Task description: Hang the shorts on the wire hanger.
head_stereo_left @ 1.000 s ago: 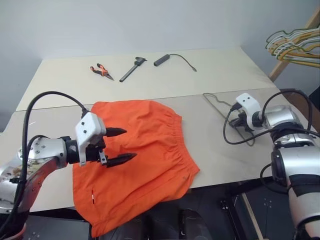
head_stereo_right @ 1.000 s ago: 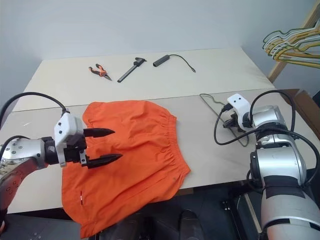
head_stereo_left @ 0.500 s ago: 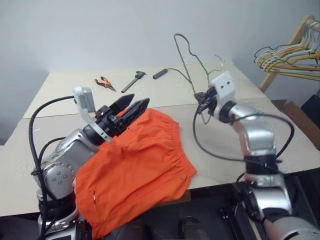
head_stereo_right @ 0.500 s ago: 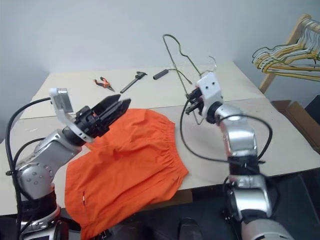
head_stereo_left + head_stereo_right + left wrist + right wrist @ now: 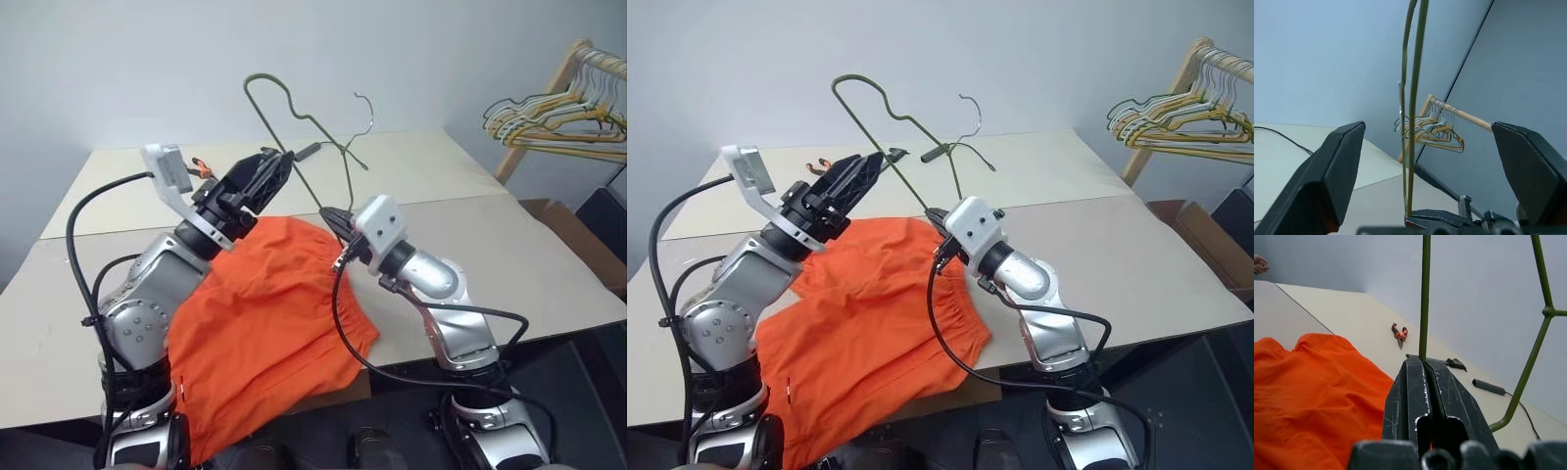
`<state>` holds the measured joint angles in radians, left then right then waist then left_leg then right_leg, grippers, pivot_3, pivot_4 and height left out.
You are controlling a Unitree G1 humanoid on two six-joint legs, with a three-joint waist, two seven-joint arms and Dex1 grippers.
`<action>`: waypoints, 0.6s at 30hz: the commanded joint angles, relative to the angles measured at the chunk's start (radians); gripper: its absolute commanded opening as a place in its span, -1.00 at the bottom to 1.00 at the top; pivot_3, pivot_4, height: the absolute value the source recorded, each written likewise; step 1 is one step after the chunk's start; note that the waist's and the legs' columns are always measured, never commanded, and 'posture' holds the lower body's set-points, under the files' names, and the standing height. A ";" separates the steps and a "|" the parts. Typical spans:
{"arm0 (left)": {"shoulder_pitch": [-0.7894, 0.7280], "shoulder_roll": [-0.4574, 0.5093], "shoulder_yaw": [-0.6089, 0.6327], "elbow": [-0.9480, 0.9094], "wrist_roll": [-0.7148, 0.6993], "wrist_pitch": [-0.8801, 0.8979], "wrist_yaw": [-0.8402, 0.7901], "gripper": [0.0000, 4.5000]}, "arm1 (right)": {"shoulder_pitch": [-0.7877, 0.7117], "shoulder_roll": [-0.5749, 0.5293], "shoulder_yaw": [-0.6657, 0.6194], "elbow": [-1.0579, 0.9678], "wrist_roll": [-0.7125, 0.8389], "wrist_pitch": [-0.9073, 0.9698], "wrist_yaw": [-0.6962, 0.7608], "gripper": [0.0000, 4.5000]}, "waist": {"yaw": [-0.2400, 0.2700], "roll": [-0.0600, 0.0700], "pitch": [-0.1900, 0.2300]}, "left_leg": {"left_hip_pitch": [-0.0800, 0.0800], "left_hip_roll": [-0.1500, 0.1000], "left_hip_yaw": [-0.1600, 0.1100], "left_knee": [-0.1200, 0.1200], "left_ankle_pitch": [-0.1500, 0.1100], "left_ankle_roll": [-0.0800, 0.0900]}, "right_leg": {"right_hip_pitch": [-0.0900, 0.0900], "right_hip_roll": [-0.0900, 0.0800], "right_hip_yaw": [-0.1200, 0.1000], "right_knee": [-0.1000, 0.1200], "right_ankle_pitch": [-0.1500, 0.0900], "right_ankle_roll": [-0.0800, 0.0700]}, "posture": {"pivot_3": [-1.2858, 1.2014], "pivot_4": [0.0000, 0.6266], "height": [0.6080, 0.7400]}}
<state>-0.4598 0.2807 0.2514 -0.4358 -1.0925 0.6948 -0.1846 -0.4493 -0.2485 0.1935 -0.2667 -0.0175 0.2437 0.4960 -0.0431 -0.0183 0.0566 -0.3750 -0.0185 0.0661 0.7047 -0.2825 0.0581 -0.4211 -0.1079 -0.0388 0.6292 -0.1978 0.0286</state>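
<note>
head pair: down over table (image 5: 549, 255) | wrist views: close, along fingers | shared: wire hanger (image 5: 884, 103)

1. The wire hanger (image 5: 294, 122) stands raised over the middle of the table (image 5: 549, 264), pinched at its lower end by the right gripper (image 5: 331, 217), whose fingers are closed on the wire; its thin wires cross the air between the two arms.
2. The left gripper (image 5: 263, 176), fingers spread wide, sits just beside the hanger; in the left wrist view the wires run up through the gap between its fingers (image 5: 1327, 181).
3. The shorts (image 5: 265, 323) cover the near middle of the table, spilling over the front edge.
4. Pliers (image 5: 1399, 335), a black tool (image 5: 1452, 363) and a cabled stick (image 5: 1488, 387) lie along the far side.
5. The bunch of hangers (image 5: 549, 117) on a wooden rack fills the far right, well apart from the table's bare right part.
</note>
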 commanded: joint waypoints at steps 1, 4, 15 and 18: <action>-0.033 -0.035 0.000 0.022 0.033 -0.059 0.026 0.83 | 0.003 -0.014 0.019 -0.023 -0.030 -0.073 -0.011 -1.00 | 0.000 -0.001 -0.001 | 0.000 0.000 0.000 0.000 0.000 0.000 | 0.000 0.000 0.000 0.000 0.000 0.000 | -0.03 -1.00 1.00; -0.052 -0.073 0.005 0.055 0.058 -0.096 0.055 0.48 | 0.012 -0.022 0.029 -0.017 -0.044 -0.101 -0.014 -1.00 | 0.001 -0.003 -0.003 | 0.000 0.000 0.000 0.000 0.000 0.000 | 0.000 0.000 0.000 0.000 0.000 0.000 | -0.03 -1.00 1.00; -0.054 -0.097 -0.031 0.089 0.090 -0.101 0.038 -0.99 | 0.027 -0.020 0.042 -0.013 -0.090 -0.121 -0.035 -1.00 | -0.003 -0.004 -0.004 | 0.000 0.000 0.000 0.000 0.000 0.001 | 0.000 0.000 0.000 -0.001 0.000 0.000 | -0.04 -1.00 1.00; -0.048 -0.108 -0.041 0.089 0.110 -0.108 0.040 -0.99 | 0.023 -0.021 0.053 0.002 -0.122 -0.156 -0.056 -1.00 | -0.004 -0.005 -0.005 | 0.000 0.000 0.000 0.000 0.000 0.001 | 0.000 0.000 0.000 -0.001 0.000 0.000 | -0.05 -1.00 1.00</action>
<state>-0.4993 0.1819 0.2203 -0.3373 -0.9881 0.6070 -0.1435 -0.4110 -0.2774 0.2452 -0.2414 -0.1247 0.1460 0.4665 -0.0469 -0.0228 0.0518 -0.3753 -0.0184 0.0662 0.7047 -0.2830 0.0591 -0.4210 -0.1079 -0.0387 0.6283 -0.1978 0.0285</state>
